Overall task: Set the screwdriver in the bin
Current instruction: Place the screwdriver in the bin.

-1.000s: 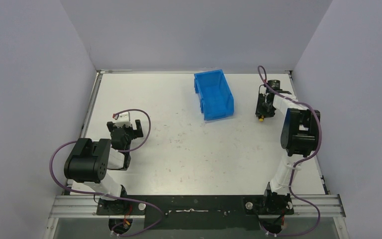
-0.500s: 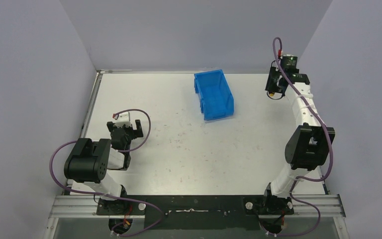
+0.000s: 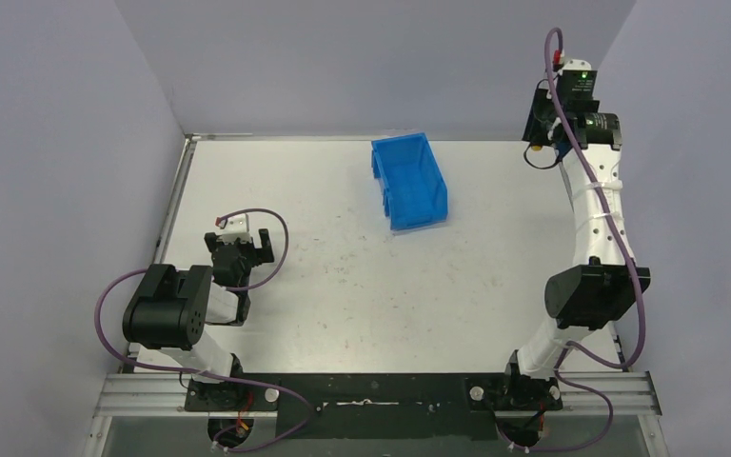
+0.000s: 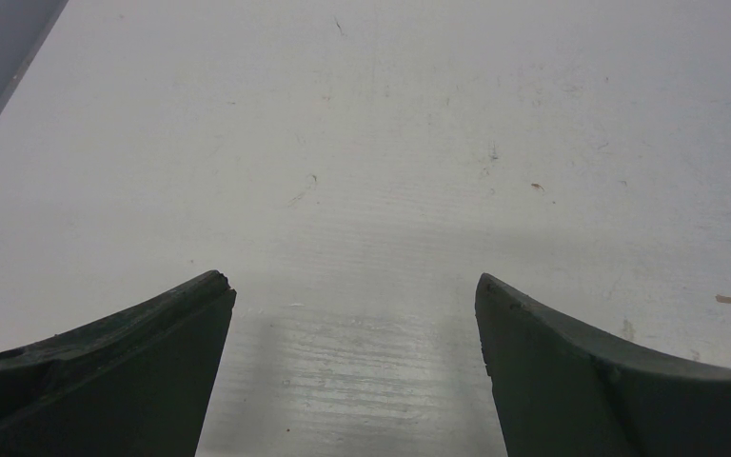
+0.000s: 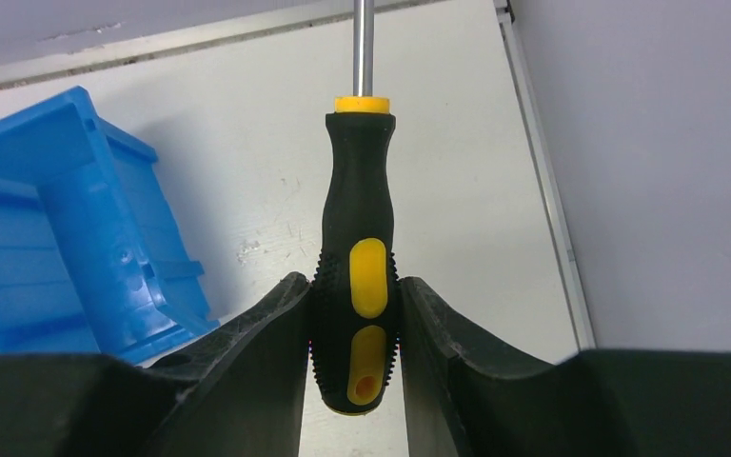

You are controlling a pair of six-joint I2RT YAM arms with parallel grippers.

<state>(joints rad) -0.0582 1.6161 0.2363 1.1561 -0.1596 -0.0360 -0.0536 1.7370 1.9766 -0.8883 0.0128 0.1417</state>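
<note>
**A:** Screwdriver status?
**B:** Right gripper clamps its ribbed black-and-yellow handle, thin metal shaft pointing away. Raised off the table since a second ago, it is now right of the blue plastic bin, well apart.
**A:** Left gripper?
**B:** Jaws spread, left of the bin.

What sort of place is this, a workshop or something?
Probably a robot test lab: a left arm and a right arm bolted to a white table, plain walls boxing it in, and a blue bin and a screwdriver in the right gripper.
</note>
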